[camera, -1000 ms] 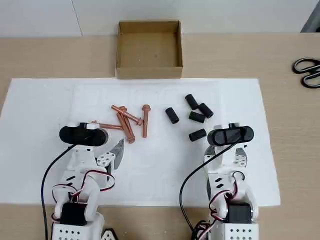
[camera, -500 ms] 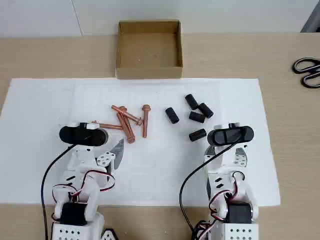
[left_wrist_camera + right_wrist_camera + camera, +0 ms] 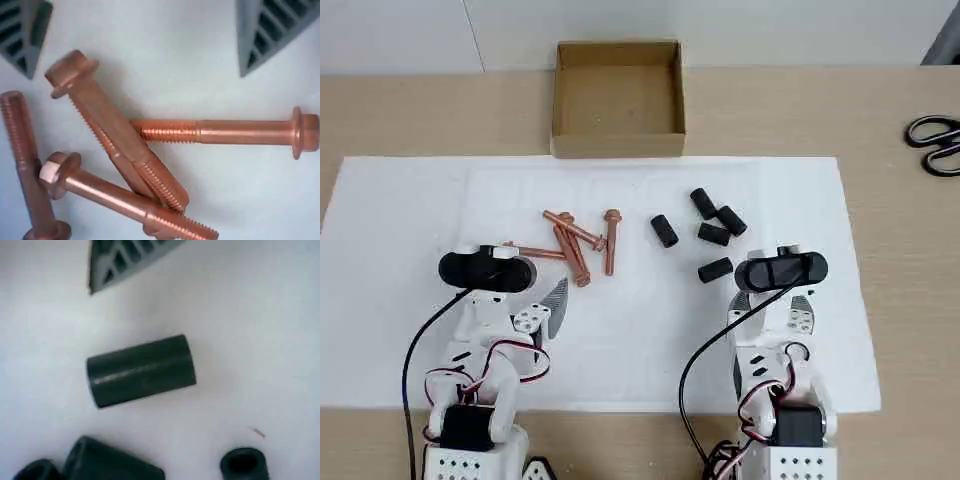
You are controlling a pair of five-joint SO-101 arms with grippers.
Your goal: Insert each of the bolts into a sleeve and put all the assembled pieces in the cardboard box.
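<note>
Several copper bolts (image 3: 576,241) lie in a loose, crossing pile on the white sheet (image 3: 410,260), left of centre. Several black sleeves (image 3: 713,234) lie scattered to their right. The cardboard box (image 3: 620,135) stands at the far edge with nothing in it. My left gripper (image 3: 140,45) hovers open just short of the bolts (image 3: 115,135), with nothing between its fingers (image 3: 267,30). One finger (image 3: 125,260) of my right gripper (image 3: 782,300) shows above the nearest sleeve (image 3: 141,370), which lies on its side; nothing touches that finger, so the gripper is open.
Black scissors (image 3: 936,143) lie on the wooden table (image 3: 440,110) at the far right. Two more sleeves (image 3: 112,462) lie just beyond the nearest one, and a third (image 3: 243,465) lies off to their side. The sheet between the two arms is bare.
</note>
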